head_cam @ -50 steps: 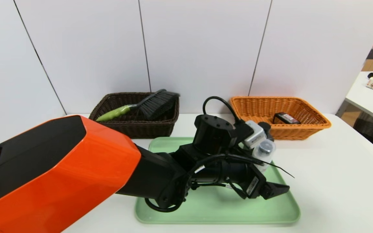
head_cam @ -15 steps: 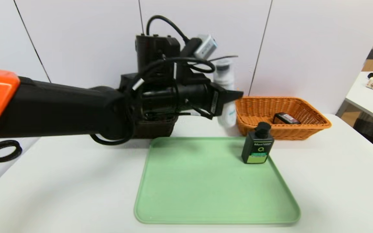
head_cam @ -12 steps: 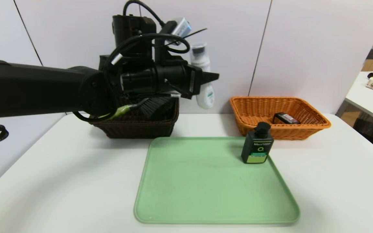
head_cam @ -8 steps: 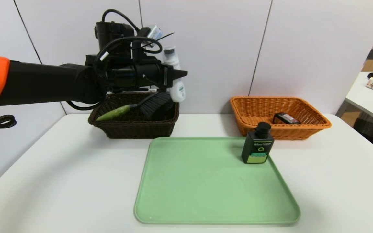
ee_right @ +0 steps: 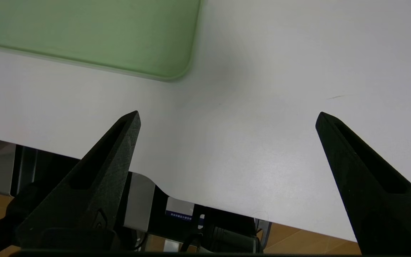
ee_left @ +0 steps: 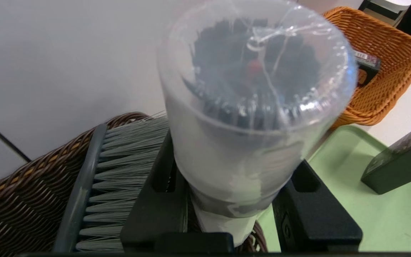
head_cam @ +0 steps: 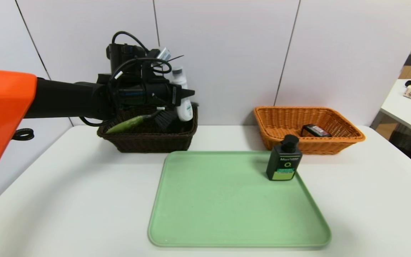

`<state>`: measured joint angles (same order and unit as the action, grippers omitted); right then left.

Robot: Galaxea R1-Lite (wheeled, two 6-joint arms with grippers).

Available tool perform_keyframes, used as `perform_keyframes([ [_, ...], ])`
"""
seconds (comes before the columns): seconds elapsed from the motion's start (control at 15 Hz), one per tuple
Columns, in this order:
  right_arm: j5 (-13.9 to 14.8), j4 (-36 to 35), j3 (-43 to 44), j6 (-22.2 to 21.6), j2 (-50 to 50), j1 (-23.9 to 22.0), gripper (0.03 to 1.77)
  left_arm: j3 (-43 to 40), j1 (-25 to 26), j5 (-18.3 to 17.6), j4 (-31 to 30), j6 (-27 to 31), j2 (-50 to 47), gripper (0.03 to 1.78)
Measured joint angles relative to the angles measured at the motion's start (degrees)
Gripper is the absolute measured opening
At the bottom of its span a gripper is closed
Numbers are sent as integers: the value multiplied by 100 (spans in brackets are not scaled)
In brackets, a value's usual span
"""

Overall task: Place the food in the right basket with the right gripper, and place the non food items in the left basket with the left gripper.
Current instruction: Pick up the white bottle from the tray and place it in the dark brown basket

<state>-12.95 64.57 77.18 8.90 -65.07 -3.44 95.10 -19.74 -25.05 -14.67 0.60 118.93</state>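
The left gripper pinches the white bottle over the brown basket, left of the frame's middle. The right gripper is wide open above the tabletop.

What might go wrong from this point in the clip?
The white bottle, held upright-ish in the left pincer over the dark basket's right end, could catch the rim if lowered there. It might also land on the brush and tip. Later, reaching for the pump bottle, the arm could bump the orange basket close behind.
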Motion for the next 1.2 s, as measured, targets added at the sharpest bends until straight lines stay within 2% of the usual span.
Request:
perform_keyframes([
  [0.47, -4, 2, -11, 0, -26, 0, 170, -295, 133, 2, -51, 116, 161, 65],
  [0.87, 5, -5, -11, -2, -24, 0, 170, -633, 180, -24, -617, 122, 249, 65],
  [1.2, -4, 0, -11, -2, -20, 0, 170, -668, 183, -22, -633, 124, 256, 112],
])
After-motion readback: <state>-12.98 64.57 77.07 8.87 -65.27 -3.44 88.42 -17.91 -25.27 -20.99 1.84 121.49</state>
